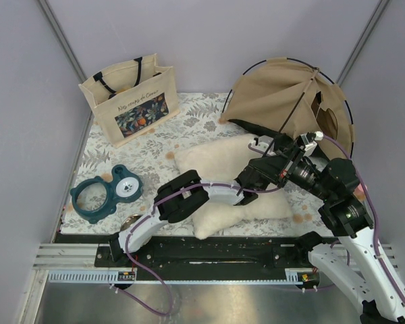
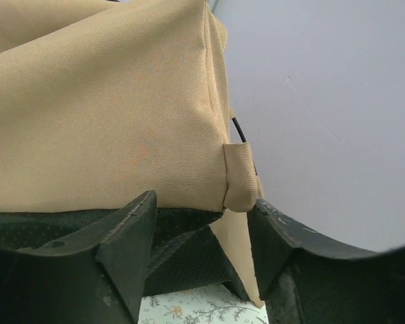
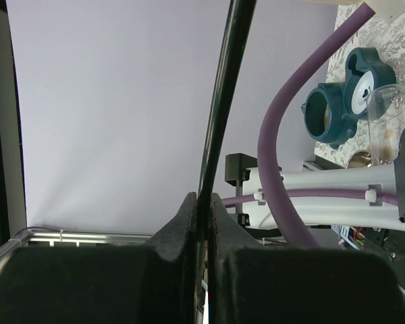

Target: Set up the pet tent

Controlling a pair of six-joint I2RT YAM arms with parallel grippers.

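- Overhead view: the tent (image 1: 277, 98) sits at the far right corner of the flowered cloth (image 1: 155, 152), close to the right wall.
- A tote bag (image 1: 131, 101) stands at far left, a teal holder (image 1: 108, 192) lies near left, and a white pillow (image 1: 219, 162) lies in the middle.
- The left arm (image 1: 189, 196) stretches across the pillow toward the tent. The right arm (image 1: 344, 202) reaches in from the right, and the 2 wrists crowd the tent's near edge and hide it.
- The tent's seams fan out from a spot at far right. Its arched doorway (image 1: 329, 118) faces right, partly cut off by the right arm.
- Left wrist view: the left gripper (image 2: 202, 233) is spread wide, with a corner of tan fabric hanging between its fingers. A thin pole (image 2: 237, 128) enters a sleeve (image 2: 241, 179) there. Most of the tent falls outside the picture.
- Right wrist view: the right gripper (image 3: 202, 219) is clenched on the black pole, which runs upward, slightly bowed. A purple cable (image 3: 280, 142) curves past to the left of the teal holder.
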